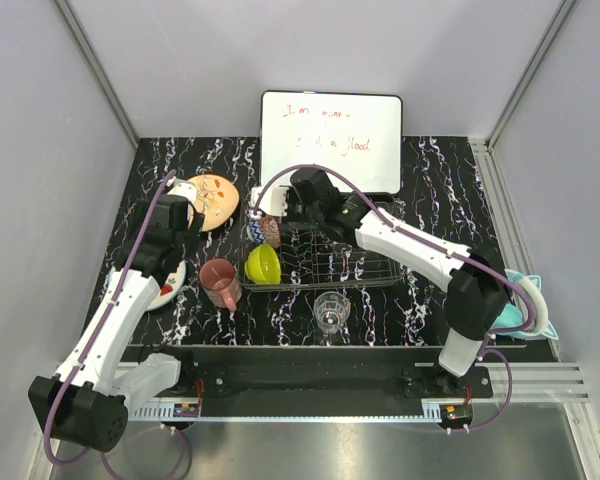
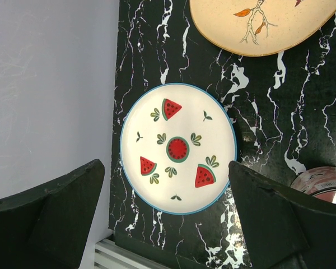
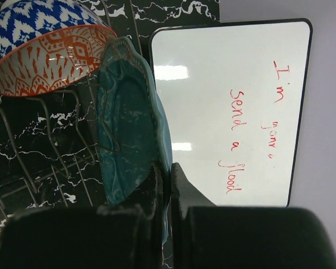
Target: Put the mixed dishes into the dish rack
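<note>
Right gripper (image 3: 167, 188) is clenched on the rim of the teal plate (image 3: 126, 129). The plate stands on edge among the wires at the upper left corner of the dish rack (image 1: 372, 266). Just beside it, upper left of the right wrist frame, the red patterned bowl (image 3: 50, 50) lies tilted on the rack wires, its rim touching the plate. Whiteboard (image 3: 235, 112) with red handwriting fills the right side of that frame, behind the plate.

Left gripper (image 2: 165, 174) is released, fingers (image 2: 50, 218) spread wide, hovering over the white plate with red slices (image 2: 178, 148) and not touching it. That plate lies flat on the black marbled table (image 2: 302, 112), against the left wall. The peach plate (image 2: 257, 25) is just beyond it, upper right of the left wrist frame.

In the top view, the lime-green bowl (image 1: 263, 263) sits at the rack's lower left corner; can't tell whether it is inside. The pink mug (image 1: 220, 282) stands on the table just left of it. The clear glass (image 1: 331, 310) stands upright on the table below the rack, centre frame.
</note>
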You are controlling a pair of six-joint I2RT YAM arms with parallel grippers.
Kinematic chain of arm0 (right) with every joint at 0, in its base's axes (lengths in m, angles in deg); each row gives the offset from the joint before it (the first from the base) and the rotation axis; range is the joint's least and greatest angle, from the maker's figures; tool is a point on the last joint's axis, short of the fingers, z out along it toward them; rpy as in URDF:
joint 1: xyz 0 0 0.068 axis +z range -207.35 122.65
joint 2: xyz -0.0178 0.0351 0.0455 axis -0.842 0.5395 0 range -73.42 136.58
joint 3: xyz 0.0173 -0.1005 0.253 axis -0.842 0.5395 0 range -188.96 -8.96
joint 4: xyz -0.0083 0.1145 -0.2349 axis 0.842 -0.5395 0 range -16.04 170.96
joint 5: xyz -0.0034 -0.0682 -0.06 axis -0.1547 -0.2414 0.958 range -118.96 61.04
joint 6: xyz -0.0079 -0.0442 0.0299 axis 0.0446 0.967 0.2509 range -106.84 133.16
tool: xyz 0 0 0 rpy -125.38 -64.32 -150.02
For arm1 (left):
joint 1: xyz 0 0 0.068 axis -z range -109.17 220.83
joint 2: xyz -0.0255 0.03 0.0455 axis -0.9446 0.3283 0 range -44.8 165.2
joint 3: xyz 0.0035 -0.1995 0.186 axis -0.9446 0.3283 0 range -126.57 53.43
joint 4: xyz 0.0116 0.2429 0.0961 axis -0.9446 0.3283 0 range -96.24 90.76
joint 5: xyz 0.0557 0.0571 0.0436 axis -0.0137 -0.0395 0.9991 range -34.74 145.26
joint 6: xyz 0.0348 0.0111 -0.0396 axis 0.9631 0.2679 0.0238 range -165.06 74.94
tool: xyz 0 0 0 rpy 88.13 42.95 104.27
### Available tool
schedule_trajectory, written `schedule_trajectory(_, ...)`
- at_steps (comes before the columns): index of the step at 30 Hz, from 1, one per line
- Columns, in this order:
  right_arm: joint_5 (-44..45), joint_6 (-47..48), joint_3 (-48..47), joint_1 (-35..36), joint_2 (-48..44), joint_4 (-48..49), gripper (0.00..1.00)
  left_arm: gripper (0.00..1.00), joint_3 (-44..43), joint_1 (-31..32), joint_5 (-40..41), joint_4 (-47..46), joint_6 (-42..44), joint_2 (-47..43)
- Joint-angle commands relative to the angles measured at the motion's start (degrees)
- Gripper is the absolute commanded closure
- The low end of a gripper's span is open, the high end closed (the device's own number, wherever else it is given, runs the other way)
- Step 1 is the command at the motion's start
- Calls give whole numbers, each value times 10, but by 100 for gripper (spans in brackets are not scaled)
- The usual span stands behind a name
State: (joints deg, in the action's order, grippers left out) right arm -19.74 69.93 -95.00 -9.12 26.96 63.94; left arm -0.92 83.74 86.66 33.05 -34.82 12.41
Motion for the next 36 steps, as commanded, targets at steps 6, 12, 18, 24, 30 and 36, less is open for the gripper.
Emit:
schedule_trajectory(6,13,7,-33,-41,-23,102,100,2,-1,-7,-12,-27,2,-9)
schedule_trajectory(12,3,-3,-37,-46,-13,106,100,2,-11,-7,-13,-23,0,-2)
schedule_trajectory(18,-9,-5,-43,-46,12,113,100,2,-11,-7,-11,-23,3,-3)
schedule_trajectory(24,-6,-5,-32,-37,29,131,100,2,-15,-8,-12,-24,2,2)
schedule_trajectory(30,5,-3,-11,-25,25,146,82,2,-12,-8,-12,-29,4,4)
schedule_trajectory(36,26,15,10,-2,20,163,69,2,-8,-9,-13,-38,0,15)
